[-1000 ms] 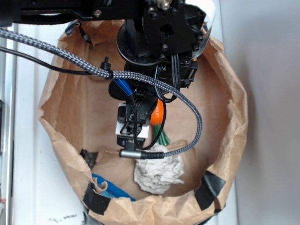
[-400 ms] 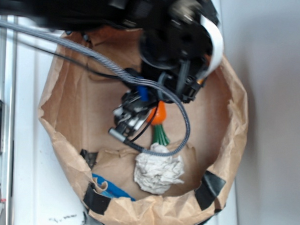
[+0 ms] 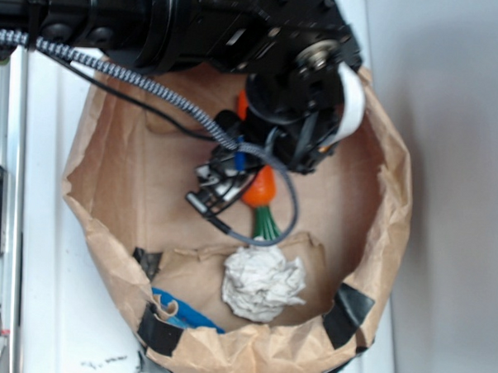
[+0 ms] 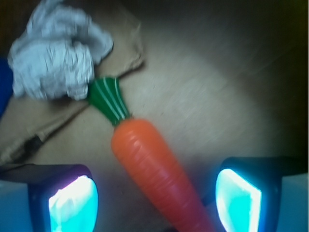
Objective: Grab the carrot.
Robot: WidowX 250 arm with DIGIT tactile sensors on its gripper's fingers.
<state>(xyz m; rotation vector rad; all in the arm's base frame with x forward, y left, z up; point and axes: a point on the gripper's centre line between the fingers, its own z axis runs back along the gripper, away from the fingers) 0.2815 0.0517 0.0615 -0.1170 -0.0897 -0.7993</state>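
Observation:
The carrot is glossy orange with a dark green stem. It lies slanted on the brown paper floor, stem toward the upper left. My gripper is open and straddles the carrot's narrow half, with one glowing pad on the left and the other on the right. Neither pad touches it. In the exterior view the carrot pokes out from under the black wrist, and its middle is hidden.
A crumpled white paper ball lies just beyond the stem, touching it in the wrist view. All of this sits inside a rolled-down brown paper bag with black tape patches. A blue object lies near the front rim.
The arm has shifted right and the wrist has rotated, tilting the camera mount. More of the carrot's thick end and stem now shows. The carrot and the paper ball have not moved.

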